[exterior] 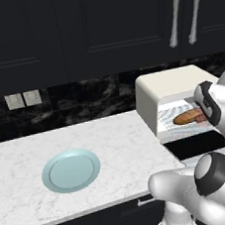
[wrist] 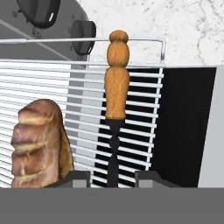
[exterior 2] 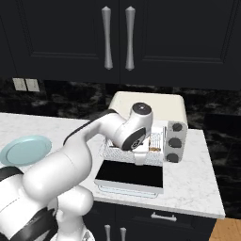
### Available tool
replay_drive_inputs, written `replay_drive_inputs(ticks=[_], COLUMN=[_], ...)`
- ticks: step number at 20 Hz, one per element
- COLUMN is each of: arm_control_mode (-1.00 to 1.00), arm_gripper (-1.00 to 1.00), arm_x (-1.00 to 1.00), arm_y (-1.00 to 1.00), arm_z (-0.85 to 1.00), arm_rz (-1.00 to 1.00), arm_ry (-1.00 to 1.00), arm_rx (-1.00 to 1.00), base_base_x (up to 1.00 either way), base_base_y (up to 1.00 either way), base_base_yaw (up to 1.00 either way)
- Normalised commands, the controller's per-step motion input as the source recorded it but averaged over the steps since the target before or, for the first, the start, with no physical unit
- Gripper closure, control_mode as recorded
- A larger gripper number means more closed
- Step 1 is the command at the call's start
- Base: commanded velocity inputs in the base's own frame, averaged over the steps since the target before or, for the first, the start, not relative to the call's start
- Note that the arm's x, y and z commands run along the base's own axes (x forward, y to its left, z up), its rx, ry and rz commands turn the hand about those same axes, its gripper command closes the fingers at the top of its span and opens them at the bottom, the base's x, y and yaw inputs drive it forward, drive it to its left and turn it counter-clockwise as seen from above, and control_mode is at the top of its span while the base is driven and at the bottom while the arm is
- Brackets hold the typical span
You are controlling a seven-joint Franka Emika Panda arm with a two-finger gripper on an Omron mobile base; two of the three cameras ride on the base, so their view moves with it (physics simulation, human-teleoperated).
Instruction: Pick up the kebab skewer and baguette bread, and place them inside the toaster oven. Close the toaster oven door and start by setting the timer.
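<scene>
I read gripper (wrist: 113, 177) fingers apart, kebab skewer (wrist: 116, 94) lying between them on toaster oven (exterior 2: 155, 106) rack, baguette bread (wrist: 38, 142) at 9 o'clock. My worry: retreat snags stick, drags it onto open toaster oven door (exterior 2: 132, 175).

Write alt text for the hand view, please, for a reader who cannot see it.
A thin dark kebab skewer with an orange-brown wooden handle lies on the toaster oven's wire rack, between the hand's two dark fingertips. A golden-brown baguette bread lies beside it on the rack.
</scene>
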Motion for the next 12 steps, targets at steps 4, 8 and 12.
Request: replay_drive_inputs(ticks=[4,8,12], arm_control_mode=[-1.0,-1.0,-1.0], arm_gripper=[1.0,1.0,1.0], arm_x=[0.28,0.03,0.0], arm_y=[-0.01,0.0,0.0], arm_z=[-0.17,-0.45,-0.33], arm_rz=[0.0,0.0,0.0], arm_ry=[0.06,0.05,0.02], arm_rx=[0.0,0.0,0.0], base_base_x=[0.0,0.0,0.0], base_base_y=[0.0,0.0,0.0], base_base_yaw=[0.0,0.0,0.0])
